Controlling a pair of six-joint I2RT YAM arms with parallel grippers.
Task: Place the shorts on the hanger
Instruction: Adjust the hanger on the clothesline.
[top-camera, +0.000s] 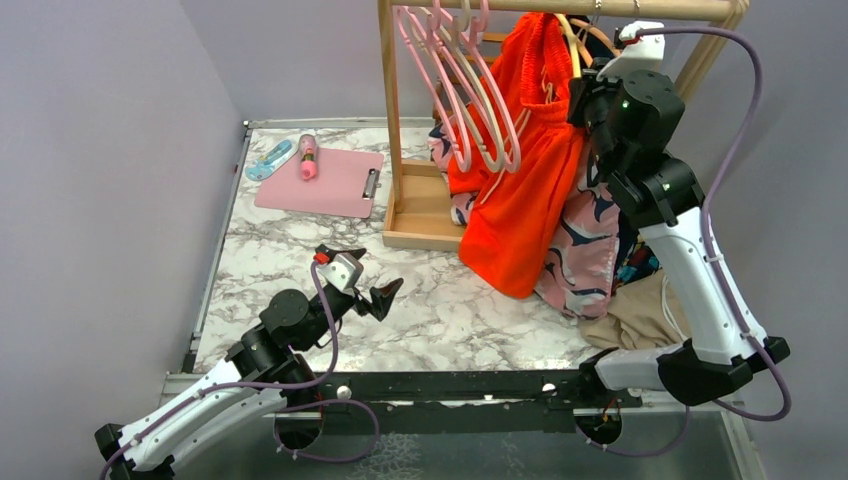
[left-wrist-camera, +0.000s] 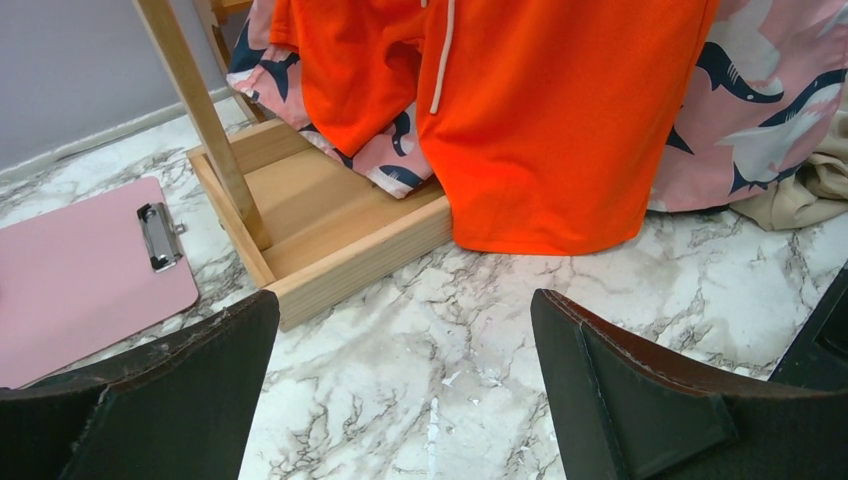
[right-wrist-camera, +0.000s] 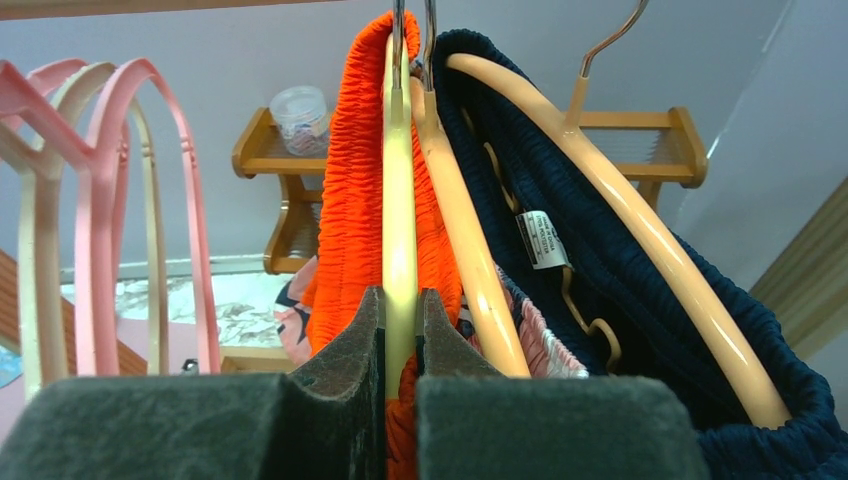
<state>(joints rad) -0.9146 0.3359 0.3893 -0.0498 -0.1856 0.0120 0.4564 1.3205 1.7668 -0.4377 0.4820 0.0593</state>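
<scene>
The right gripper (right-wrist-camera: 400, 312) is pinched tight on the pale-yellow hanger (right-wrist-camera: 399, 200), up under the wooden rack (top-camera: 391, 120) rail. The orange-red shorts (top-camera: 520, 190) hang with it, at 1 o'clock in the top view, waistband against the hanger. At 7 o'clock from them the left gripper (left-wrist-camera: 405, 305) hovers over the marble table (top-camera: 450, 310) — fingers spread wide, holding nothing.

shorts (left-wrist-camera: 540, 120) hang over wooden base (left-wrist-camera: 330, 235) (drawstring (left-wrist-camera: 443, 55) dangling) | end effector (left-wrist-camera: 405, 300) spread
</scene>
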